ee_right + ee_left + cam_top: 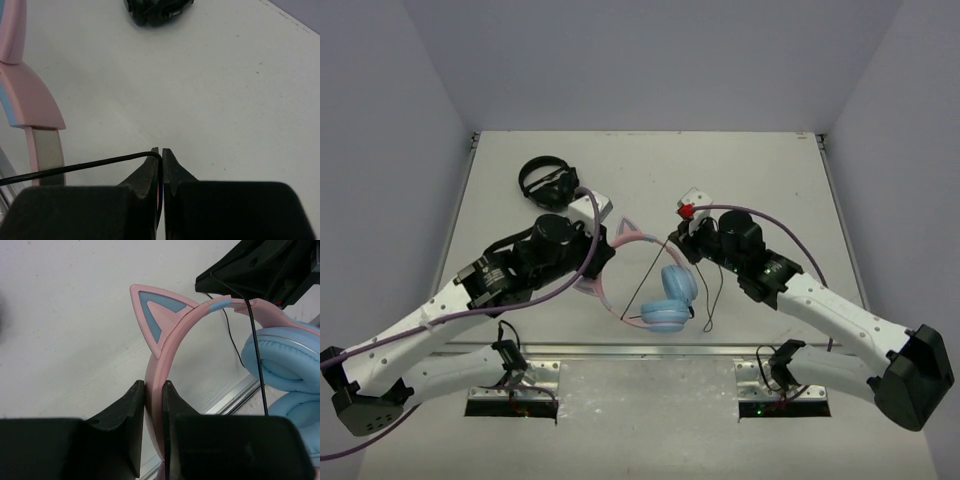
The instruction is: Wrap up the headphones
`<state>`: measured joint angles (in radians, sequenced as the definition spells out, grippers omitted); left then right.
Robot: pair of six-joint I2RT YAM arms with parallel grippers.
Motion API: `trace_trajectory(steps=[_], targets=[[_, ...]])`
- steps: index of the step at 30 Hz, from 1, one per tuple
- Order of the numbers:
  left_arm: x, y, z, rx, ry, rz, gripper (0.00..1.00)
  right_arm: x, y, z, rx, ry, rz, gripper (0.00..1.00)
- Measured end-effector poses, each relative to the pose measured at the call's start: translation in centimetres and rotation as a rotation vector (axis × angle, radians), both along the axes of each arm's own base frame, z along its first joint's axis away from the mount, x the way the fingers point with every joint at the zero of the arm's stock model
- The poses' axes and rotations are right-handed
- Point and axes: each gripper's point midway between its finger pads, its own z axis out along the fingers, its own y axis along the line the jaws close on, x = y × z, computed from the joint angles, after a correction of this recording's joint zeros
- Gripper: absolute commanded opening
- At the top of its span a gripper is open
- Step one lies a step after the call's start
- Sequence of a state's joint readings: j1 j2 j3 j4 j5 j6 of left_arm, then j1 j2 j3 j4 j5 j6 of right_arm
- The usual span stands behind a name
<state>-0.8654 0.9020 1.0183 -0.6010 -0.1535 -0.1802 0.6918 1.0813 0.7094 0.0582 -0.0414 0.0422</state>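
Note:
The headphones (665, 295) have a pink headband with cat ears and light blue earcups, and are held up over the table's front middle. My left gripper (603, 262) is shut on the pink headband (159, 365) below a cat ear (152, 315). My right gripper (677, 243) is shut on the thin black cable (75, 167), which runs taut from its tips leftward. The cable (650, 275) crosses over the headband and another strand hangs down on the right. The earcups (287, 375) hang to the right in the left wrist view. The headband's end (30, 100) shows in the right wrist view.
A smaller all-black headphone set (548, 182) lies at the back left of the table, also at the top of the right wrist view (157, 9). A metal rail (640, 350) runs along the table's front edge.

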Motion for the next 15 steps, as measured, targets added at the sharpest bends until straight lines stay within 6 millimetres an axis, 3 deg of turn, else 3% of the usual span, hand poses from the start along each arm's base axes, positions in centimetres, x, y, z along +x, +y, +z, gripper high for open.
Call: trace_trajectory(steps=[8,10,15], targets=[[1.0,1.3,4.5,-0.067,-0.072,0.106,0.0,-0.8,1.2,1.6,0.131,-0.029,0.056,0.02],[1.0,1.7,5.2,-0.094,-0.089,0.132,0.0,-1.1,1.4,2.0,0.18,-0.037,0.068,0.13],[0.8,1.5,8.6,-0.201,-0.139,0.126,0.0,-3.2,2.3,-0.3,0.268,0.034,0.158,0.22]])
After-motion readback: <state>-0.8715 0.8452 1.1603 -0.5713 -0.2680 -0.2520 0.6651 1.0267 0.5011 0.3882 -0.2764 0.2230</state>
